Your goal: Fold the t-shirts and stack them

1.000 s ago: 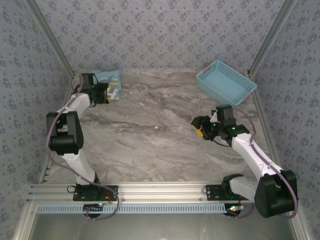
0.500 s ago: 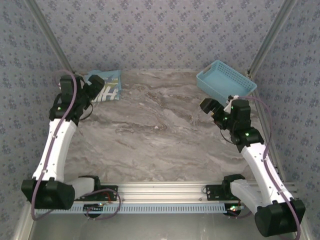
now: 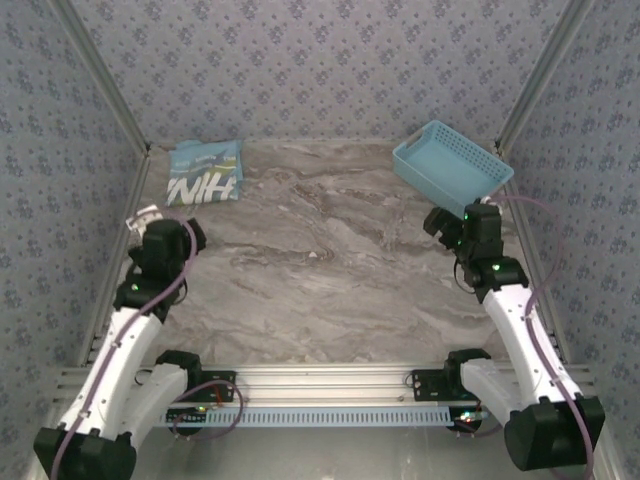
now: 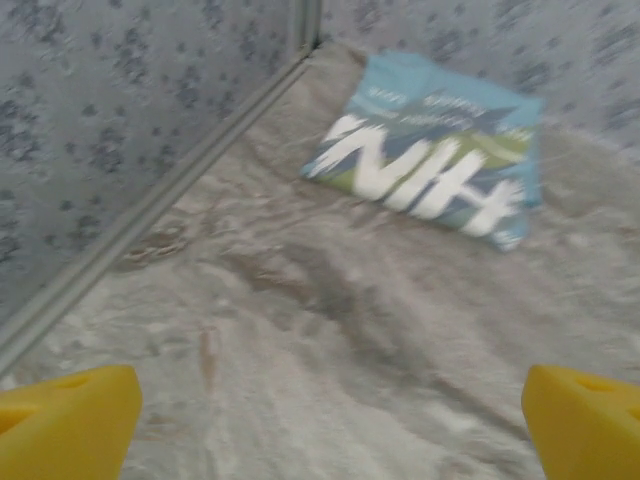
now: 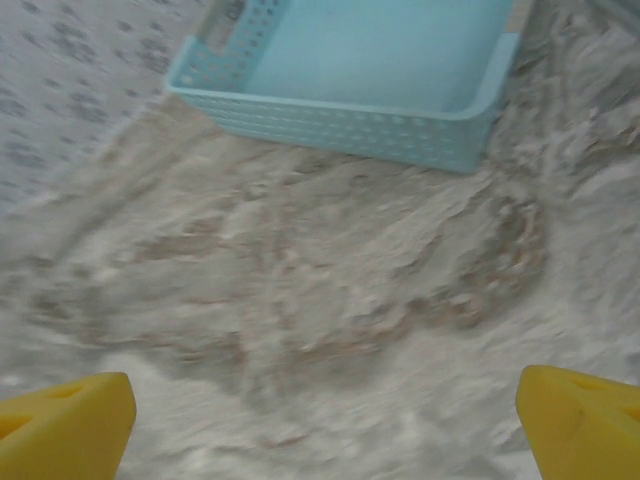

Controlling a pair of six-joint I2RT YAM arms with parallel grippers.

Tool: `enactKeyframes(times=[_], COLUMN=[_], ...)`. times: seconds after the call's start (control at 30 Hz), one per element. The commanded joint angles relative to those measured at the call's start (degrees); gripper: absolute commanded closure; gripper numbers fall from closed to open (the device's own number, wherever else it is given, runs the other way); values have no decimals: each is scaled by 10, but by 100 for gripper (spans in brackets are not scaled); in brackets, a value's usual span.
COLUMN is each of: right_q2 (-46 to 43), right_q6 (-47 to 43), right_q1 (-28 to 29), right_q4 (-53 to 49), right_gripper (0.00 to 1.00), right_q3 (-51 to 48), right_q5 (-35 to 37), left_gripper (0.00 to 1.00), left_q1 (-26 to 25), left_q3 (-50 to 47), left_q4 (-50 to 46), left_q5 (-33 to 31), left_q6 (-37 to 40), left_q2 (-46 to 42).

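Our bench [image 3: 320, 270] carries the basket [image 3: 452, 165] far right and the folded t-shirt [image 3: 207, 172] in its far left corner. Our left fingers [image 4: 65, 420] and right fingers [image 5: 585, 420] stand wide apart, empty; we judge a careless reach could rumple that fold or shove the basket.

R end effector [image 5: 322, 414] wide open over marble tbl [image 5: 300, 290], basket [image 5: 350, 125] ahead

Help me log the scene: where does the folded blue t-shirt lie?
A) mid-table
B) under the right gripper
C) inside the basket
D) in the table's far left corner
D: the t-shirt lies flat in the far left corner, while the basket sits at the far right.
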Motion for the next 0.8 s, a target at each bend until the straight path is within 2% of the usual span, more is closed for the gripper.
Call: enactKeyframes(times=[0.0, 0.03, 0.07, 0.13, 0.23, 0.37, 0.43, 0.47, 0.5, 0.6, 0.67, 0.73, 0.77], right_q2=[-3, 5, 17, 51, 128, 226, 257, 275, 285, 319, 340, 365, 356], right_q6=[-152, -177, -194, -202, -218, -240, -253, -283, -290, -279, -271, -278, -282], right_q1=[1, -1, -7, -16, -19, -23, -26, -28, -32, -62, -73, -73, -72], right_q4=[176, 213, 244, 297, 354, 486, 508, 540, 529, 596, 686, 788, 796], right_gripper=[0, 0, 0, 0, 0, 0, 0, 0, 0, 0, 0, 0, 0], right_q3=[-93, -116, -134, -155, -162, -176, -156, -156, -144, -159, -196, -236, -246], right_q5=[67, 77, 82, 84, 77, 59, 47, 38, 37, 5, -14, -21, -2], left_gripper=[2, 2, 2, 2, 2, 2, 2, 2, 2, 2, 2, 2, 2], left_q1=[3, 6, 19, 64, 80, 100, 107, 109, 114, 130, 120, 113, 112], left_q3=[-72, -76, -81, -101, -127, -130, -127, -114, -113, -111, -136, -193, -198], left_q4=[179, 181, 188, 228, 328, 448, 502, 506, 542, 594, 654, 807, 786], left_q5=[-31, -30, 3, 105, 109, 139, 155, 167, 177, 204, 224, 215, 194], left_q6=[130, 132, 127, 135, 142, 160, 167, 173, 173, 179, 200, 208, 198], left_q2=[25, 36, 48, 75, 141, 256, 304, 322, 340, 385, 400, 438, 424])
